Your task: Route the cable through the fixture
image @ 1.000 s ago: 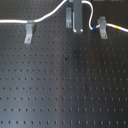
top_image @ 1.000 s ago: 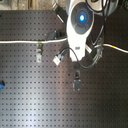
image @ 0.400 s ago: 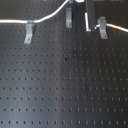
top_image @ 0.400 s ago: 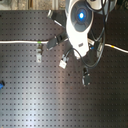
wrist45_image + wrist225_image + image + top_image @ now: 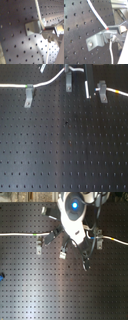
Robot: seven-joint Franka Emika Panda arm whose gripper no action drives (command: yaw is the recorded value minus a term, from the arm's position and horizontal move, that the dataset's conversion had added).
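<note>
**White cord, black board: I am guiding the line toward its next clip**

White and thin, the long flexible cable with short coloured bands [image 5: 47,82] is running across the far edge of the black perforated metal board [image 5: 65,149], its long axis lying roughly side to side in the first exterior view. It is coming in from the first exterior view's left, passing the small grey metal clip fixture [image 5: 29,95], arching up toward my arm, and reappearing past another grey clip [image 5: 102,90] with a yellow-orange band on the first exterior view's right. In the second exterior view the same cord [image 5: 20,234] is stretching level from the second exterior view's left edge toward my gripper [image 5: 74,253].

I am judging it light, limp and rather slick: it is sagging and curving wherever nothing is supporting it, so I would take hold close to the clip being threaded. In the first wrist view the cord [image 5: 38,13] is sitting at a grey angled bracket [image 5: 33,27], seemingly pinched at my fingertips; whether my jaws are truly clamping it, I cannot tell.
</note>
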